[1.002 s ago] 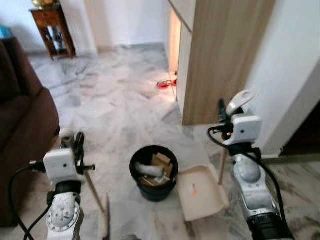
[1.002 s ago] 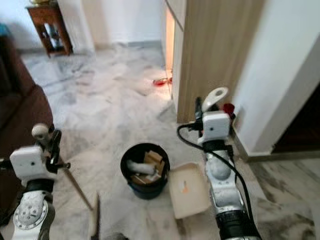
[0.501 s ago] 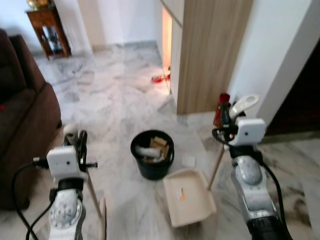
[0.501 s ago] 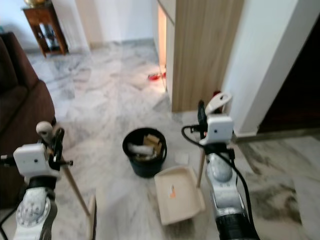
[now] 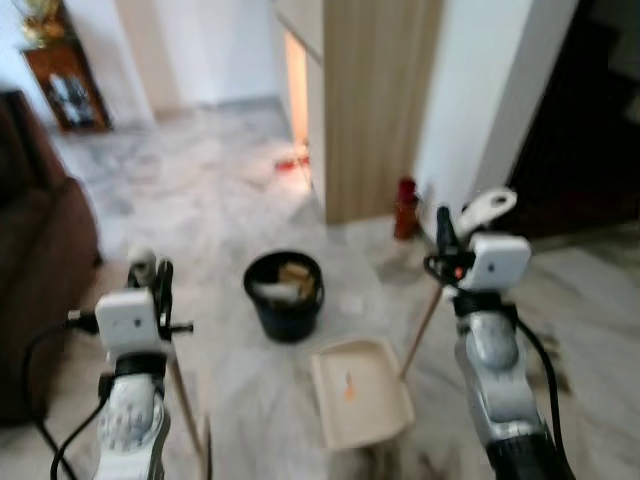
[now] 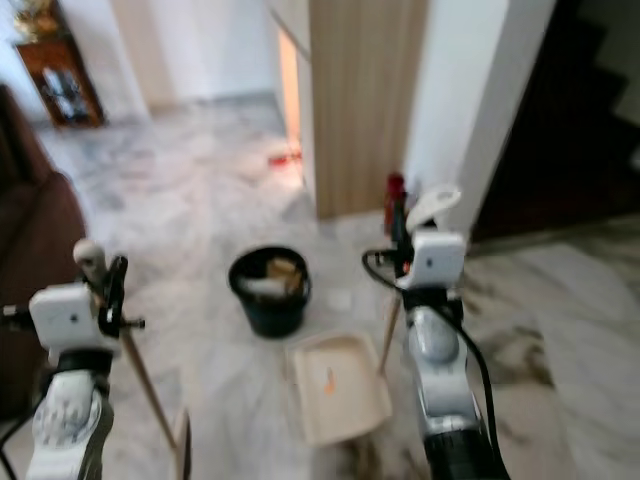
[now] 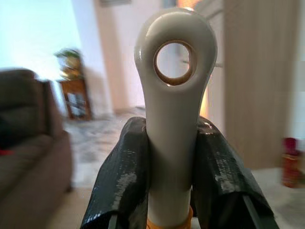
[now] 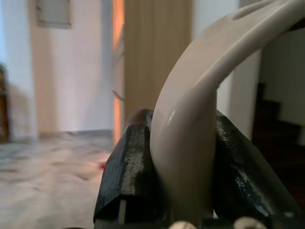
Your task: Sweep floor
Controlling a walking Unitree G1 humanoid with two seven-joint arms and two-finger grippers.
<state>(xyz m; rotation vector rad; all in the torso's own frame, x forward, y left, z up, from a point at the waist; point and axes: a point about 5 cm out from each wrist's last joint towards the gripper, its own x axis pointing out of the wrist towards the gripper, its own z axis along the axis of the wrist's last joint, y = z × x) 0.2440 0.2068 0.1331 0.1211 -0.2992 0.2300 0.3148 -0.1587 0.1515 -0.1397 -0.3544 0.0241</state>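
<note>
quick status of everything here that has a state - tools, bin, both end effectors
left end effector: shut on the broom handle, near its cream cap
broom: handle tilted, head low on the floor
right end effector: shut on the dustpan handle's curved cream grip
dustpan: tray on the floor, a small orange scrap in it
bin: upright, open top, holding rubbish
red bottle: standing upright by the wall

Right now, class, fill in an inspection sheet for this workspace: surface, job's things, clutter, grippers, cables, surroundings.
Surface: marble floor.
Job's things: broom handle in left gripper; dustpan on the floor, handle in right gripper.
Clutter: black bin of scraps; red object by the wall.
Grippers: both shut on handles.
Cables: black cable on the left arm.
Surroundings: brown sofa, wooden cabinet, side table.
</note>
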